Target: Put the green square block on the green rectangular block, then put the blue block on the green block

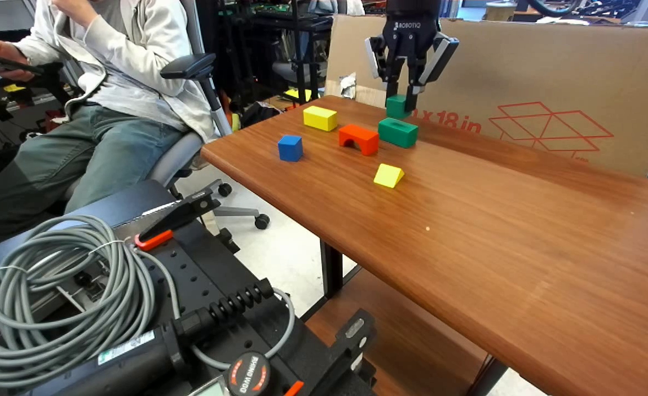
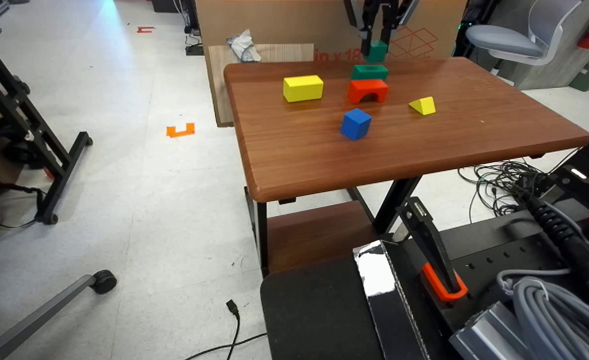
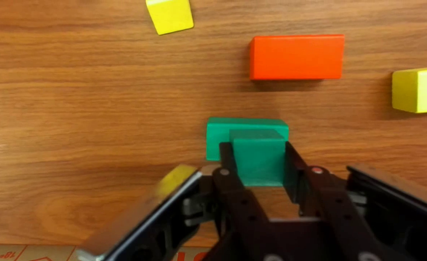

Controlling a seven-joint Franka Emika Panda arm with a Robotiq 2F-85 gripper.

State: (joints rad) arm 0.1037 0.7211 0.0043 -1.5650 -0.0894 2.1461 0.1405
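One block held clear, five resting on the table (image 1: 494, 236)

The table is shown in both exterior views, its brown wood-grain top backed by a cardboard sheet (image 1: 549, 71) printed in red. The hand (image 1: 402, 100) is pointed downward, its fingers set narrow and pressed against two opposite sides of the green square block (image 2: 376, 51). A yellow oblong block (image 1: 320, 118) is placed on the table, apart from its neighbours. A red arch block (image 2: 368, 85) is stood on its two feet, between the green rectangular block (image 1: 398, 136) and the blue block (image 1: 290, 148). The green rectangular block is laid near the red arch block, apart from it; in the wrist view it is partly hidden by the green square block, which is held just above it. The blue block is set on the table, apart from the others. The smallest piece, a yellow wedge (image 1: 389, 175), is laid near the red arch block.
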